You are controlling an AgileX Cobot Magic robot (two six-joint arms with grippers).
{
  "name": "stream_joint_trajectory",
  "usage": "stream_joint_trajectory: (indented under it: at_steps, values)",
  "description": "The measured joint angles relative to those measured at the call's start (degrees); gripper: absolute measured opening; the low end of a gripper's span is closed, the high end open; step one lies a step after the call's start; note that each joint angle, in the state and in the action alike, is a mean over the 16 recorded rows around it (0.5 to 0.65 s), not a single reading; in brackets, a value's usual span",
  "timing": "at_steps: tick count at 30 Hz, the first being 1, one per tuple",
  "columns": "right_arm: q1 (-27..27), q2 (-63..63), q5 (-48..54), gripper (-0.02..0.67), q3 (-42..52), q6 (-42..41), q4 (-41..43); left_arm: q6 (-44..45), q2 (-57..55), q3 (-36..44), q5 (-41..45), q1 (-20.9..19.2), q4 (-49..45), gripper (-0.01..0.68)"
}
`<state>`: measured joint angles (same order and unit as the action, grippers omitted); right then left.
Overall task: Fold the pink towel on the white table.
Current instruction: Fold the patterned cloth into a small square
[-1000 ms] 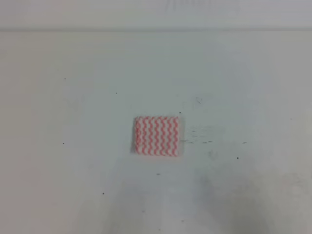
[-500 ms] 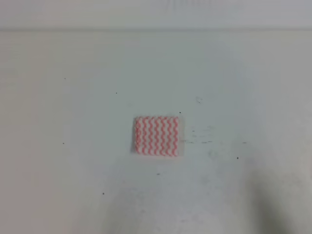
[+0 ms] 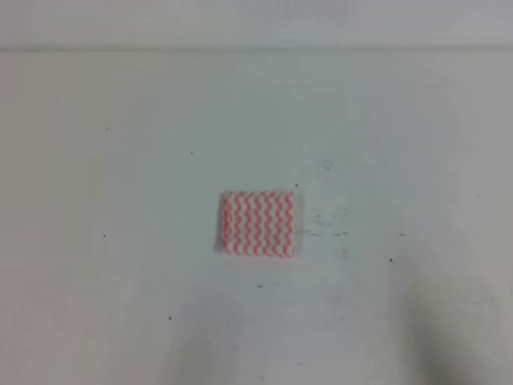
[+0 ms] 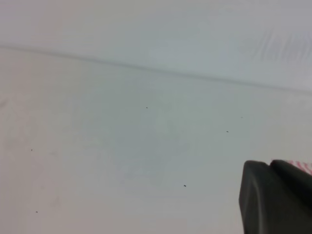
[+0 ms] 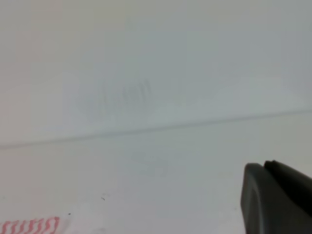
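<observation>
We see the pink towel [image 3: 258, 224] lying folded into a small flat rectangle near the middle of the white table [image 3: 120, 200], touched by nothing. No writing or label is legible. Only dark finger parts of the left gripper [image 4: 275, 197] and right gripper [image 5: 275, 197] show; we cannot tell their opening.

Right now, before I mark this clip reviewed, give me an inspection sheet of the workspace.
Surface: white table, plain, with small dark specks and faint scuffs right of centre.
Job's things: pink towel, a small compact rectangle lying flat near the middle; it looks already folded.
Clutter: nothing seen.
Grippers: left tool and right tool show only as dark edges in their own wrist views, away from the towel; open or shut cannot be told. Neither appears in the high view.
Cables: nothing seen.
Surroundings: pale wall behind the table's far edge.
</observation>
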<state>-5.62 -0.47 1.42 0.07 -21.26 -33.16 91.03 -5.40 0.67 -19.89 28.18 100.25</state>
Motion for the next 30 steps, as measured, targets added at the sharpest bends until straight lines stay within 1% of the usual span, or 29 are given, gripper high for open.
stream_joint_trajectory:
  at_steps: [5,11,20,25,30]
  values:
    - [0.1,-0.7,0.5,-0.017,0.1,0.8,1.8,0.0,0.1,-0.1,0.0,0.0,0.0,-0.008]
    - [0.1,-0.6,3.0,-0.017,0.3,8.1,11.2,-0.1,-0.1,-0.1,0.0,0.0,0.0,-0.008]
    - [0.1,-0.7,11.6,-0.017,0.5,19.9,25.8,-0.2,-0.4,-0.3,-0.1,0.0,0.0,-0.008]
    - [0.1,-0.6,15.2,-0.017,0.3,21.3,27.4,-0.2,-0.3,-0.3,-0.1,0.0,0.0,-0.008]
    - [0.1,-0.7,16.2,-0.016,0.5,21.3,27.5,-0.3,-0.1,-0.3,-0.1,0.0,0.0,-0.008]
